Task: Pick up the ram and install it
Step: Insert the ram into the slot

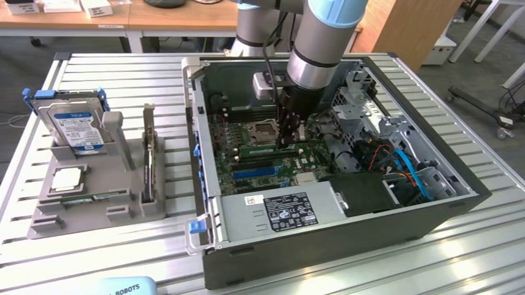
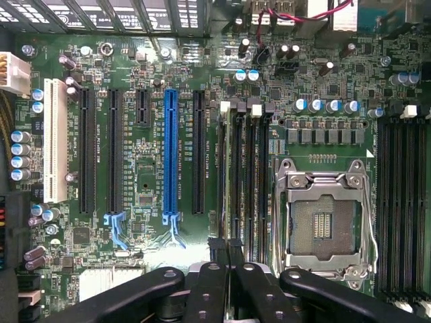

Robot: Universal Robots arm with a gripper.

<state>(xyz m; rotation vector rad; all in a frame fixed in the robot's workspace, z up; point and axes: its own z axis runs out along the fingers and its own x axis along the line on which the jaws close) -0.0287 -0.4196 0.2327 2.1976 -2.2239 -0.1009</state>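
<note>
The ram [image 1: 93, 198], a thin green stick with a pale label, stands at the memory slots under my gripper; another stick lies flat in the grey fixture [image 1: 49, 224] on the exterior view's left. My gripper [image 1: 289, 142] reaches down into the open computer case [image 1: 328, 246], far from that other stick. It hangs just over the black memory slots [image 2: 244, 175] beside the empty processor socket [image 2: 324, 225]. The gripper [image 2: 225, 250] is shut, its dark fingertips pressed together over the outermost memory slot. I cannot make out anything held between them.
The fixture also carries a hard drive [image 1: 75, 126], a square silver processor [image 1: 66, 179] and an upright dark expansion card [image 1: 147, 161]. Inside the case are a blue card slot [image 2: 171, 158], a power supply [image 1: 283, 212], drive cages and loose cables [image 1: 410, 172] on the exterior view's right.
</note>
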